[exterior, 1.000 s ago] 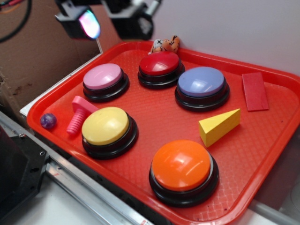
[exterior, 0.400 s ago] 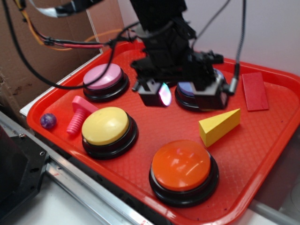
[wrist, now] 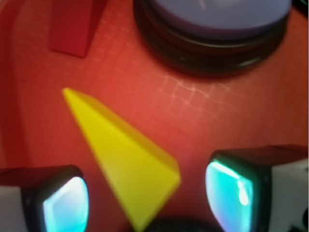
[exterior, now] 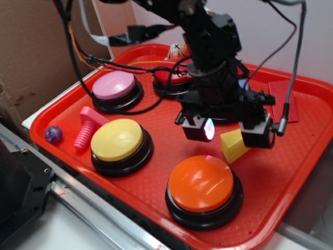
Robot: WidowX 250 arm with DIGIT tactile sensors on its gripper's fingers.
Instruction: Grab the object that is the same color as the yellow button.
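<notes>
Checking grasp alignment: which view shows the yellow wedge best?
The wrist view: the yellow wedge lies nearly whole between the open jaws. The exterior view shows only its wide end, the arm hiding the rest.

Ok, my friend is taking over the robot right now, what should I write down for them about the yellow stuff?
Gripper: open, low over the red plastic tray, one finger each side of the small yellow wedge block, not closed on it.
Yellow wedge block: lies flat on the tray, right of centre, between the purple dome button and the orange dome button.
Large yellow dome button: front left of the tray, untouched.
Done: gripper lined up over the wedge.
Left: probably lower a bit, close on the wedge, lift it.
</notes>
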